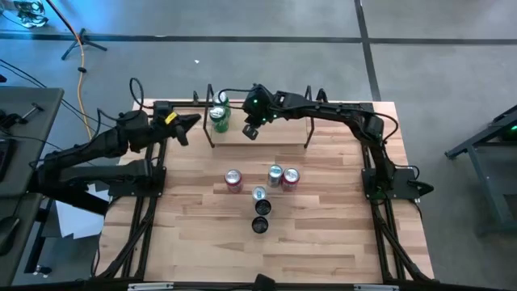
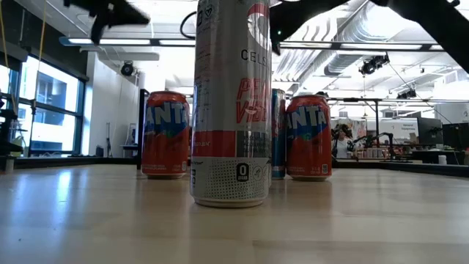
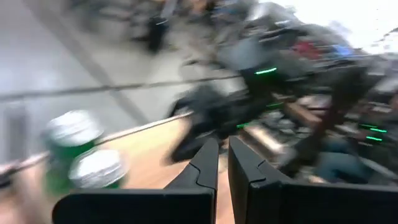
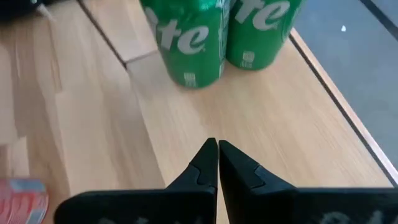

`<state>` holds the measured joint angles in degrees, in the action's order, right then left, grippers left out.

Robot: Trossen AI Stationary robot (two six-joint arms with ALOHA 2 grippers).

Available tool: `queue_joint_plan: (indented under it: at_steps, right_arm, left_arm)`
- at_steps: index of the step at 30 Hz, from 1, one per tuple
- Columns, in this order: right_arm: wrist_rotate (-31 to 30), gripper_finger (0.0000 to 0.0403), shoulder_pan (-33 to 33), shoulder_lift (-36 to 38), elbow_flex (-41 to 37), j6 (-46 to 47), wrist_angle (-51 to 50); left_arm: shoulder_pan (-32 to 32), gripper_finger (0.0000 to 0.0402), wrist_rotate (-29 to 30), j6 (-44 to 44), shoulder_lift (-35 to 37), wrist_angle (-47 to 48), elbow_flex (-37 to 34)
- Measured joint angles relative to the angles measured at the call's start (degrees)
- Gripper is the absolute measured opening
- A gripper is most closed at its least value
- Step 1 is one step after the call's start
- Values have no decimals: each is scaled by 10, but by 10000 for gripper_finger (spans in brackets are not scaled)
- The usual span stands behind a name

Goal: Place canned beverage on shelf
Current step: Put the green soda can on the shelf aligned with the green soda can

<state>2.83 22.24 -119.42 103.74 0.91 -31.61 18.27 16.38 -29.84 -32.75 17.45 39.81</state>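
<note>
I count two green cans [image 1: 220, 118] standing together at the shelf's [image 1: 279, 133] nine o'clock end, so part of the job looks done. Most of its board lies bare toward three o'clock, between the wire uprights, with plenty of room. Six cans [image 1: 260, 194] wait mid-table, clustered close, at six o'clock from the shelf. My right gripper [image 1: 251, 130] hangs over the shelf just beside the green cans, fingers together, empty. My left gripper [image 1: 191, 121] sits off the shelf's nine o'clock end, also closed on nothing.
</note>
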Motion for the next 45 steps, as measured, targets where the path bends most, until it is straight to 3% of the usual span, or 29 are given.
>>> queue_joint_plan:
  at_steps: [7,14,21,26,31,37,45]
  right_arm:
    - [3,0,0,33,0,-24,-68]
    - [4,0,0,82,-14,-34,-121]
    - [-1,0,-2,179,-95,-8,-116]
    - [-13,0,-10,255,-191,34,-58]
    - [-13,0,-14,310,-275,86,25]
    - [-11,0,-14,326,-306,121,61]
    - [-8,0,-26,326,-306,121,79]
  left_arm:
    - [138,0,-38,-30,-46,163,-1]
    - [281,0,-150,82,-116,121,-1]
    - [387,0,-291,213,-167,79,-1]
    - [426,0,-351,254,-156,35,-45]
    - [437,0,-421,192,-141,-100,-149]
    - [437,0,-427,166,-149,-241,-215]
    - [435,0,-413,179,-211,-296,-222]
